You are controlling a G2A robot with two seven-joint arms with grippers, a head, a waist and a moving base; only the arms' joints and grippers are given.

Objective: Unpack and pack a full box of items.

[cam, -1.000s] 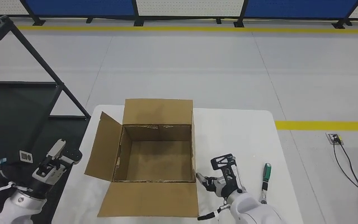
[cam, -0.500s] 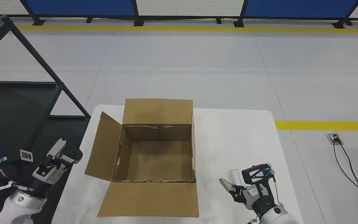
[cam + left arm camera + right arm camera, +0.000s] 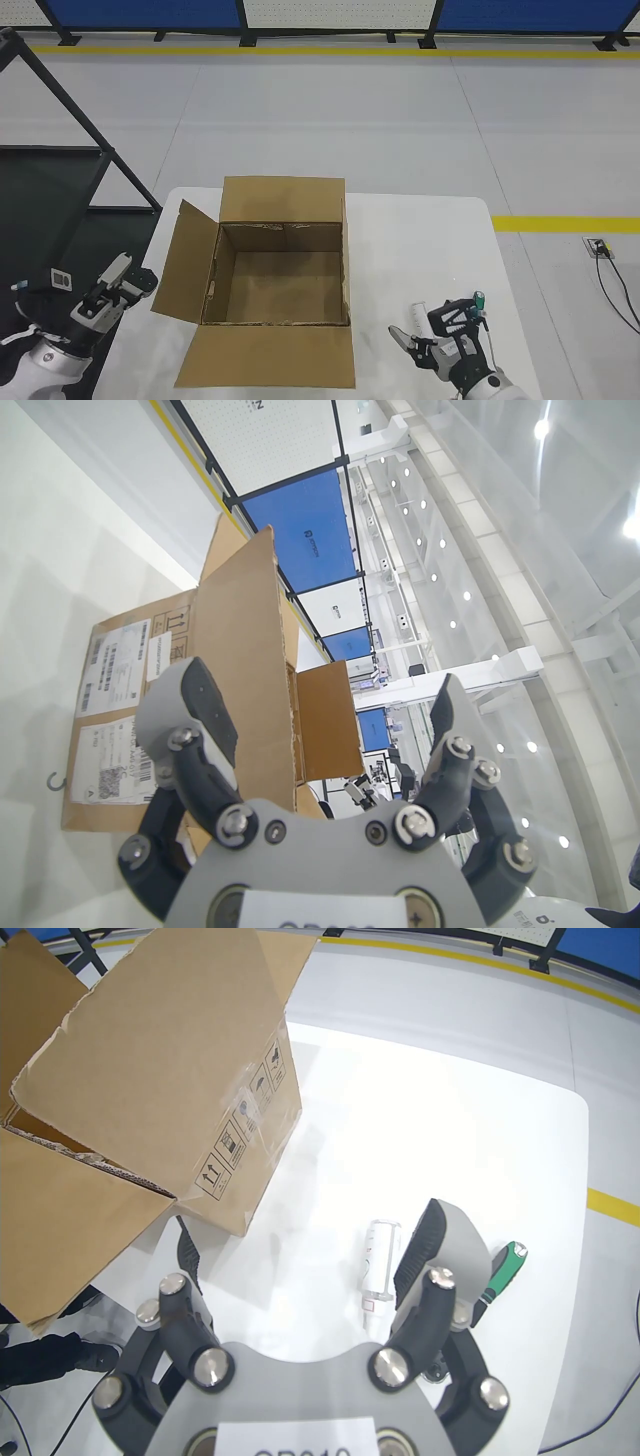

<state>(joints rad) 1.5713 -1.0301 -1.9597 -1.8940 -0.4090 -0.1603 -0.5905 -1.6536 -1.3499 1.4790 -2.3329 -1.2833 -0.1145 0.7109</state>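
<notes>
Holds the right tool (image 3: 307,1233) wide open near a white bottle (image 3: 382,1255) beside a green-handled screwdriver (image 3: 505,1268). Holds the left tool (image 3: 325,690) wide open beside the cardboard box (image 3: 282,200)

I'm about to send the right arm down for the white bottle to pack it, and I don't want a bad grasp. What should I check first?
1. Right gripper open: ok, jaws spread wide.
2. White plastic bottle free to grasp: ok, lying on its side on the white table.
3. Bottle centred between the jaws: not ok, it lies close by one finger.
4. Green-handled screwdriver apart from the bottle: ok, on the far side of that finger.
5. Brown cardboard box ready: ok, flaps open, floor bare.
6. Left gripper clear: ok, open, outside the box's side flap.
</notes>
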